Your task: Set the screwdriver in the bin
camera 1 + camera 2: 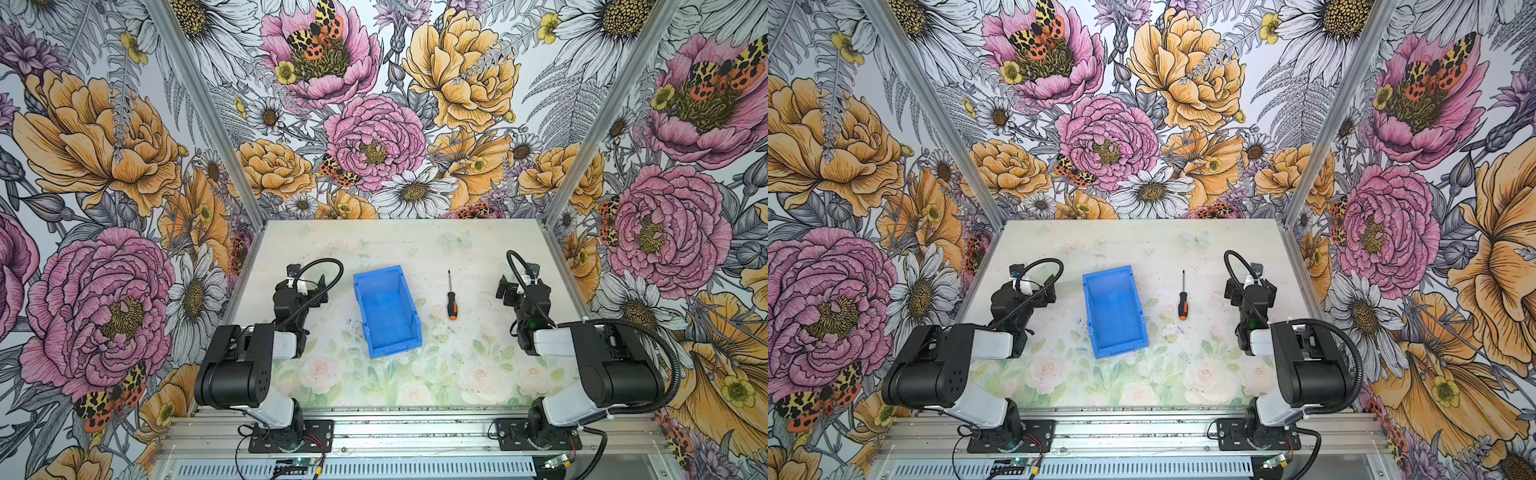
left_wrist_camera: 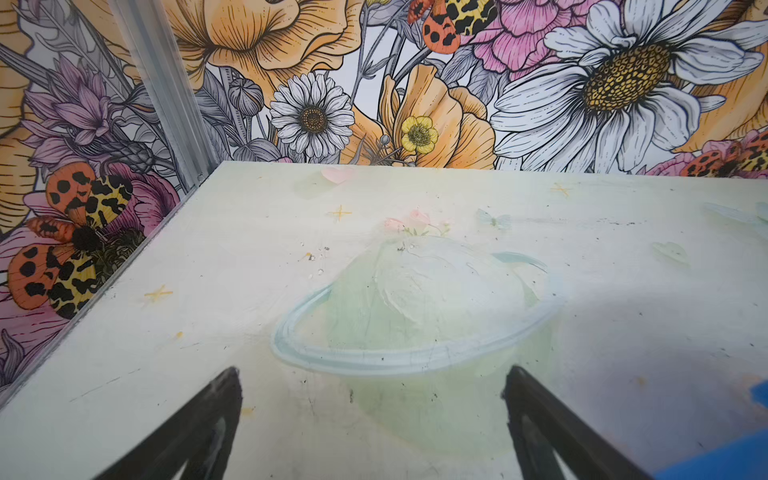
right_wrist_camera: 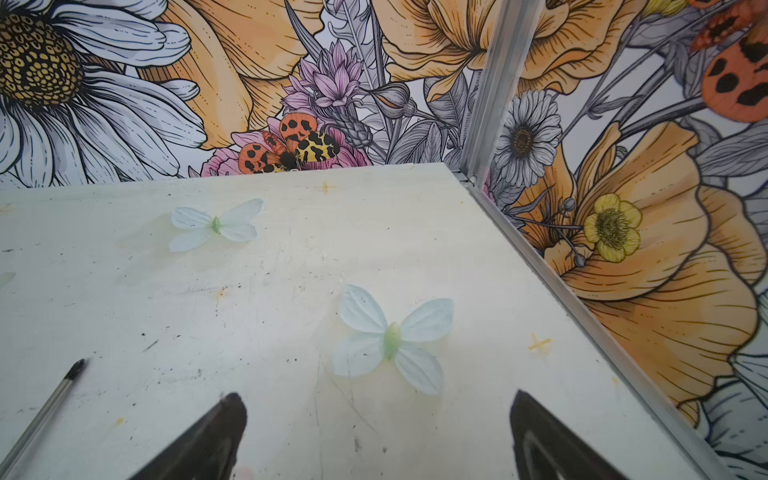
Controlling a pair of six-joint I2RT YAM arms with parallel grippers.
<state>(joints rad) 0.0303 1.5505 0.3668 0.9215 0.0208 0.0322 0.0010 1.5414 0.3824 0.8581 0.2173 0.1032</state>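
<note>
The screwdriver point(image 1: 451, 300) point(image 1: 1182, 300) lies flat on the table right of the middle, thin shaft pointing to the back wall, black and orange handle toward the front. Only its shaft tip point(image 3: 50, 403) shows in the right wrist view. The blue bin point(image 1: 388, 318) point(image 1: 1115, 318) stands open-topped and empty just left of it. My right gripper point(image 1: 521, 286) point(image 1: 1250, 287) point(image 3: 376, 397) hovers open to the right of the screwdriver, holding nothing. On the bin's left side my left gripper point(image 1: 303, 286) point(image 1: 1027, 287) point(image 2: 372, 374) is open and empty too; a corner of the bin point(image 2: 715, 461) shows in the left wrist view.
Flowered walls with aluminium posts point(image 1: 559, 195) close in the table point(image 1: 415, 249) at the back and both sides. Both arm bases are bolted to a metal rail point(image 1: 415, 428) along the front edge. Faded flower and butterfly prints mark the tabletop.
</note>
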